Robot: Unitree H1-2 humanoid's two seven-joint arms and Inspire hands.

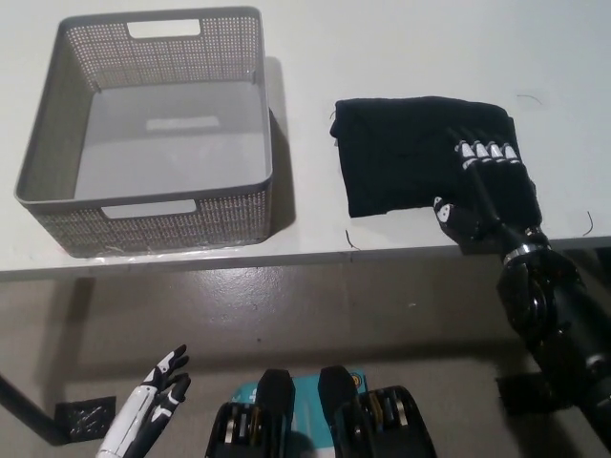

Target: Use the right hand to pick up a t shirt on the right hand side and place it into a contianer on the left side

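I see a black t shirt (420, 151), plain with no print, on the white bench (401, 48). The right robot hand (485, 186) is black with white fingertips (482, 150), dark against the dark cloth. The container (143, 129) is grey, its walls (162, 221) patterned with a fine perforated mesh, its floor a smooth lighter grey. The left robot hand (151, 405) is white with black segments. The floor (286, 315) below is dull grey-brown.
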